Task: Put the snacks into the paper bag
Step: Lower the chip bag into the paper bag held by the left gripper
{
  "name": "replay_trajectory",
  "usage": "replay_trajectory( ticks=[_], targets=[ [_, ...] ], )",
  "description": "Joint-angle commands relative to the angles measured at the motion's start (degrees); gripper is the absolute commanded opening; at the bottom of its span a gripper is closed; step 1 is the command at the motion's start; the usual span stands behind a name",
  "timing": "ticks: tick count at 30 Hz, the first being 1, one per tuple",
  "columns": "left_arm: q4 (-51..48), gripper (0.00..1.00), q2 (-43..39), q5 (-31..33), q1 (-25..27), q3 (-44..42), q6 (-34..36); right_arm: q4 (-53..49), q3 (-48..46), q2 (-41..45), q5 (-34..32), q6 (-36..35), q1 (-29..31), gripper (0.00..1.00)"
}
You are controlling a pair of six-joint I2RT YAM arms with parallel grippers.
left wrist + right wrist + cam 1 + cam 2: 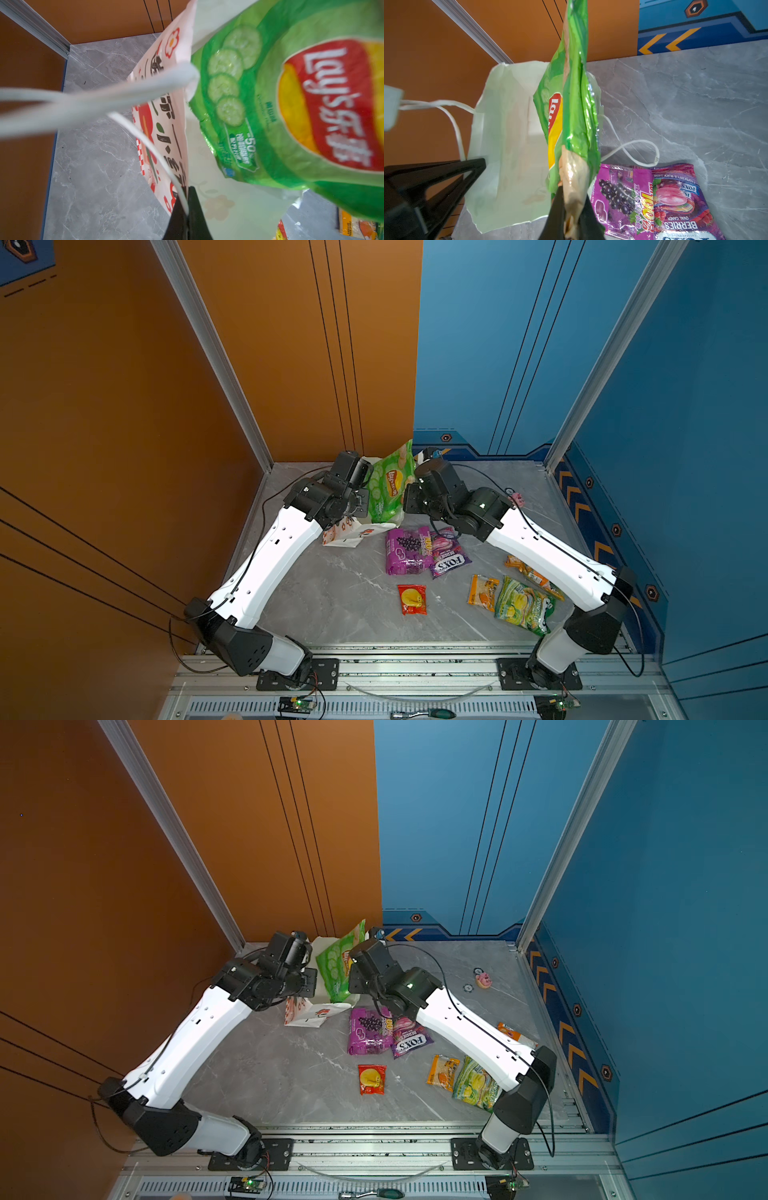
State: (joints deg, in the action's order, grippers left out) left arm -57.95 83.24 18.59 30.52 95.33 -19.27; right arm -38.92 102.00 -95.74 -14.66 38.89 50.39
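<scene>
The white paper bag (pixel 353 533) (pixel 309 1013) stands at the back with its mouth open (pixel 504 135). My left gripper (pixel 187 207) is shut on its rim and white cord handle (pixel 124 89). My right gripper (pixel 572 209) is shut on an edge of the green Lay's packet (pixel 390 485) (pixel 336 965) (pixel 291 104), which hangs upright over the bag's mouth. On the table lie the purple grape packet (pixel 405 549), the Fox's packet (pixel 449 558), a small red packet (pixel 412 599), an orange packet (pixel 482 591) and a green-yellow packet (pixel 523 605).
Another orange packet (pixel 532 572) lies partly under my right arm. A small pink donut-like toy (pixel 484 980) sits at the back right. The orange wall and a metal post stand close behind the bag. A metal rail runs along the table's front edge.
</scene>
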Motion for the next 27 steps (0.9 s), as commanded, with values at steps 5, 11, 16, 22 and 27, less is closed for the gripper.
replay_trajectory(
  ticks=[5,11,16,22,27],
  targets=[
    [3.7,0.0,-3.7,1.4,0.7,-3.2,-2.9,-0.6,2.7,-3.7,-3.5,2.6,2.6,0.0],
    [5.1,0.0,-3.8,-0.9,0.6,-3.6,-0.8,3.1,1.6,-5.9,-2.5,4.7,3.3,0.0],
    [7.4,0.0,-4.7,-4.1,0.6,-5.5,-0.6,4.1,1.4,-7.4,-3.2,6.0,3.4,0.0],
    [8.5,0.0,-5.5,-5.5,0.5,-6.6,-0.3,7.7,-2.0,-8.9,-1.8,7.6,3.3,0.0],
    [9.2,0.0,-6.2,-5.9,0.0,-7.4,-0.2,9.4,-3.5,-9.0,-0.6,9.0,2.9,0.0]
  ],
)
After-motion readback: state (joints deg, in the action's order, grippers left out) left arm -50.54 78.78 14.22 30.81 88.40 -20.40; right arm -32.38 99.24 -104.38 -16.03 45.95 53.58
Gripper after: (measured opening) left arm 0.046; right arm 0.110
